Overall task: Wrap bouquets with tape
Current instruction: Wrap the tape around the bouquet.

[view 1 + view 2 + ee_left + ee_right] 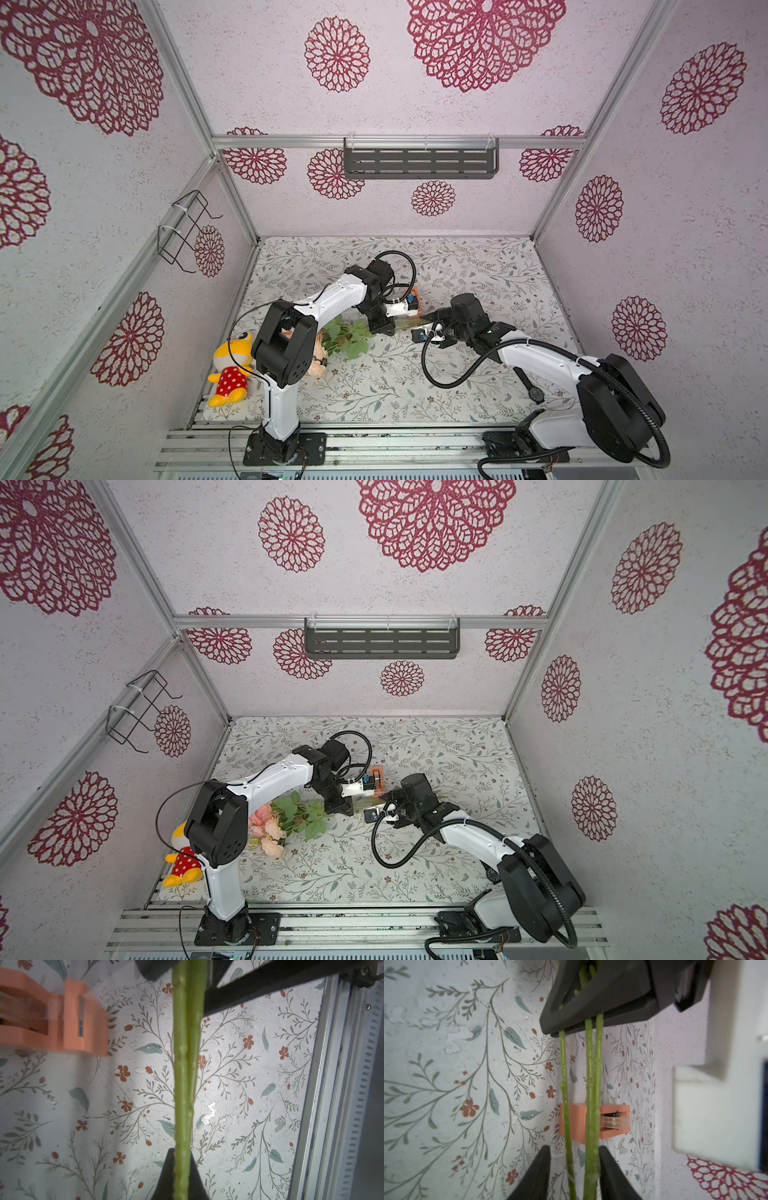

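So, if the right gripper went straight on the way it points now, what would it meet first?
Most likely the left gripper, clamped on the same bouquet stems that pass through the right gripper. The orange tape dispenser seems to lie off that line, though depth is unclear.

Yellow plush toy in red dotted dress; black wristwatch on floral tabletop.

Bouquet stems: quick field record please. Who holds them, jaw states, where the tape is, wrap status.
stems: green bundle, running between both arms
left jaws: shut on stems
right jaws: open, straddling stems, gap on one side
blooms: pink and peach, lying near the left arm
tape dispenser: orange block on table, beyond the stems, no jaws on it
wrap: no tape visible on stems
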